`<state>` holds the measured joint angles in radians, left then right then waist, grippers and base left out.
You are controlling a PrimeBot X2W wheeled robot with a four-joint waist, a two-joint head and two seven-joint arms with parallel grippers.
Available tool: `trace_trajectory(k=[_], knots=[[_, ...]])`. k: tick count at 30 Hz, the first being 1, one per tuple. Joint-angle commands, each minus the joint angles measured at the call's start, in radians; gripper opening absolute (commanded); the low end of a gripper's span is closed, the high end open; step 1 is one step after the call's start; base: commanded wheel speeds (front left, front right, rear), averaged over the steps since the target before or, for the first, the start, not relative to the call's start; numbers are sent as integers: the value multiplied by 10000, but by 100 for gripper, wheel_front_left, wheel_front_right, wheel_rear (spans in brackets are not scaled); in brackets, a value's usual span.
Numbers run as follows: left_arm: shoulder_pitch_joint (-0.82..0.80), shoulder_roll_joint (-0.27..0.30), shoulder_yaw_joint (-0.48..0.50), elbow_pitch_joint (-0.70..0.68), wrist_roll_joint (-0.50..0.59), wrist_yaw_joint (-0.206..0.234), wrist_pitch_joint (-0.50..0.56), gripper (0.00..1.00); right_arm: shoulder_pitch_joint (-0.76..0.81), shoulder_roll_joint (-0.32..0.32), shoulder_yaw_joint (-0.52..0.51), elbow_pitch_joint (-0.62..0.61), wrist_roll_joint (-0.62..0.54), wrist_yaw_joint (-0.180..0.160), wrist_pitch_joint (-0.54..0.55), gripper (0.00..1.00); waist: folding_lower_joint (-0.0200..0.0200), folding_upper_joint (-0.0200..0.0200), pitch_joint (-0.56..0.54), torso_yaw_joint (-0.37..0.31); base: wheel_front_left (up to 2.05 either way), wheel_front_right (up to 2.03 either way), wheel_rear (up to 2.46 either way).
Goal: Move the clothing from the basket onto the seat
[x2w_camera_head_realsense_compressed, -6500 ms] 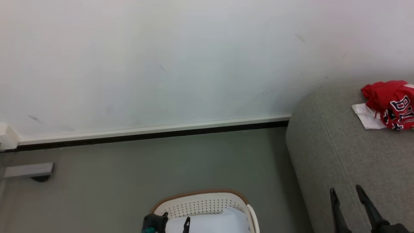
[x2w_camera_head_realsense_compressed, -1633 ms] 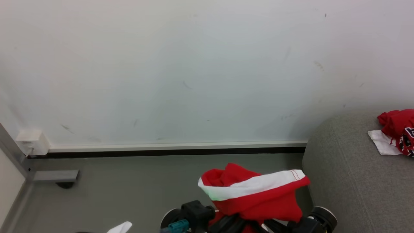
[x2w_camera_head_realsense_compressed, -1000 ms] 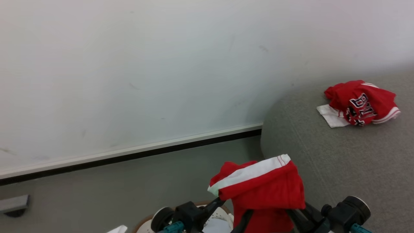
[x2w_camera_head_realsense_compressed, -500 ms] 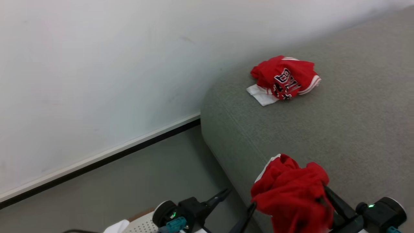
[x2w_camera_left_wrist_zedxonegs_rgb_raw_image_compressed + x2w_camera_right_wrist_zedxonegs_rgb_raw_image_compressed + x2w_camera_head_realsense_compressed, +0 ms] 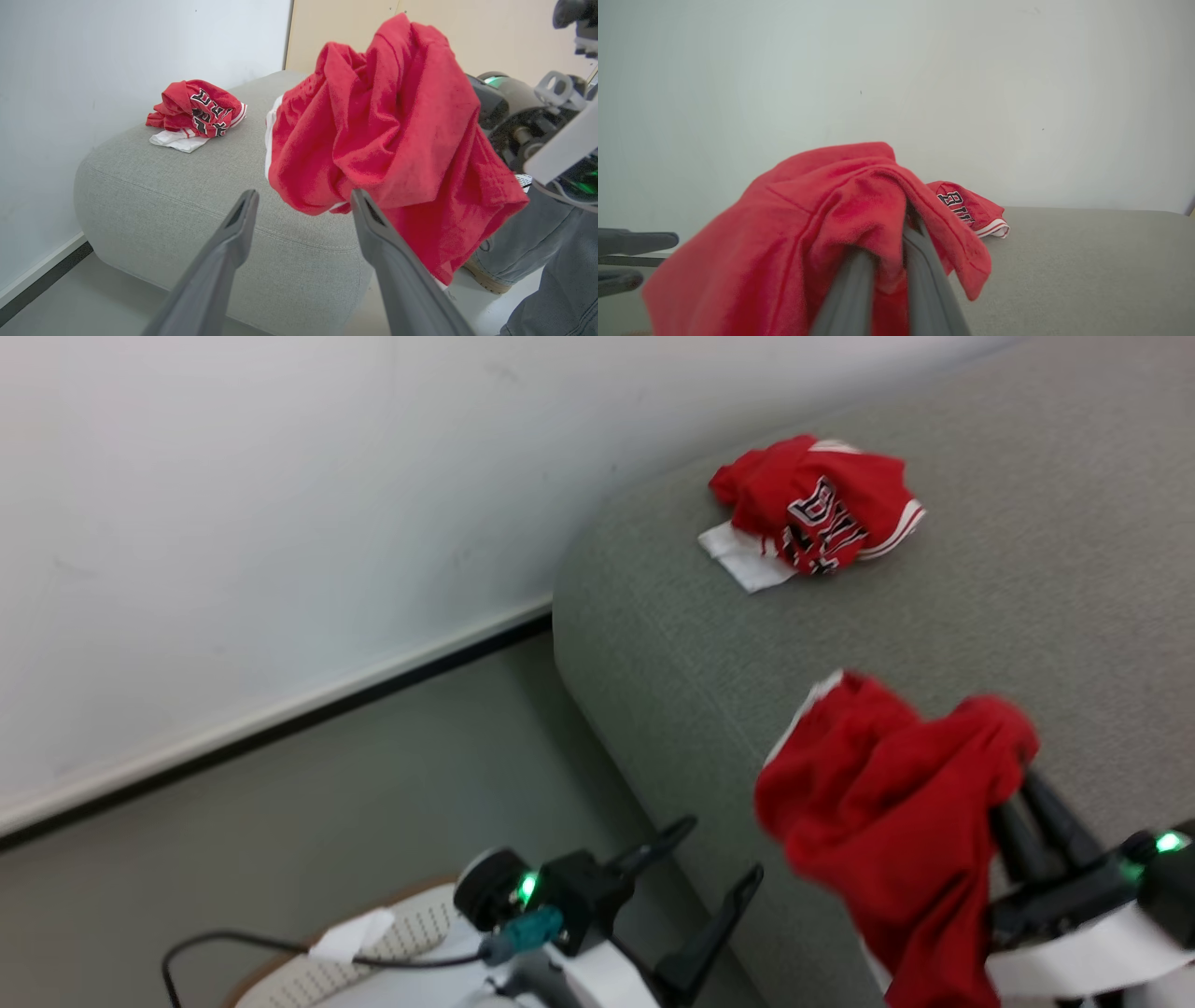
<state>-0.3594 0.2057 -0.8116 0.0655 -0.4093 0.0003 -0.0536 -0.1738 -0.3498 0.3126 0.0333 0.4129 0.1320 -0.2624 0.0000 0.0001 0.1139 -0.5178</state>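
My right gripper (image 5: pixel 1022 779) is shut on a red garment (image 5: pixel 896 812) with white trim, which hangs over the front edge of the grey seat (image 5: pixel 1027 616). From the right wrist the same garment (image 5: pixel 817 233) drapes over my pinched fingers (image 5: pixel 920 252). A second red garment (image 5: pixel 817 509) with black-and-white lettering lies crumpled on the seat near the wall. My left gripper (image 5: pixel 719 854) stands open at the lower middle with nothing between its fingers, beside the seat's side. A bit of the cream basket (image 5: pixel 411 933) with its brown rim peeks in at the bottom left.
A white wall with a dark baseboard (image 5: pixel 280 719) runs behind the grey floor (image 5: pixel 373 803). A black cable (image 5: pixel 233 947) crosses the basket. A person's leg in jeans and a shoe (image 5: pixel 486 275) stand to the right of the seat in the left wrist view.
The camera has swung right toward the seat. My right gripper has carried the red garment up and farther over the seat; the left gripper has stayed open below.
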Motion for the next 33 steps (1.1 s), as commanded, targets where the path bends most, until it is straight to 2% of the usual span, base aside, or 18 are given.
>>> trace_trajectory(k=[1, 9, 18, 23, 26, 30, 33], knots=[[-281, 45, 43, -18, 120, -69, 79, 100, -332, 74, -275, -37, -115, -26, -36, 0, 0, -1, 748, 418, 0, 0, 0], [-2707, -190, 240, 217, 673, -480, 524, 100, -2809, 270, -2536, 589, -489, -26, -35, 0, 0, -1, 3045, 1416, 0, 0, 0], [-4754, -503, 317, 568, 1028, -777, 648, 100, -6912, -778, -4787, 3208, -662, -24, 378, 0, 0, -1, 5161, 2230, 0, 0, 0], [-5289, -546, 281, 525, 1308, -779, 492, 100, -8889, -1433, -6125, 5319, -1337, -26, 604, 0, 0, -1, 6104, 2705, 0, 0, 0], [-5293, -603, 194, 552, 1326, -765, 366, 100, -9482, -1488, -6739, 6683, -2171, -26, 511, 0, 0, -1, 6416, 3016, 0, 0, 0], [-5107, -561, 140, 682, 1349, -691, 212, 100, -9599, -1018, -7431, 8201, -2940, -24, 196, 0, 0, -1, 6544, 3300, 0, 0, 0], [-4945, -510, 106, 773, 1284, -653, 48, 100, -9276, -764, -7557, 8901, -3463, -26, 34, 0, 0, -1, 6420, 3375, 0, 0, 0]])
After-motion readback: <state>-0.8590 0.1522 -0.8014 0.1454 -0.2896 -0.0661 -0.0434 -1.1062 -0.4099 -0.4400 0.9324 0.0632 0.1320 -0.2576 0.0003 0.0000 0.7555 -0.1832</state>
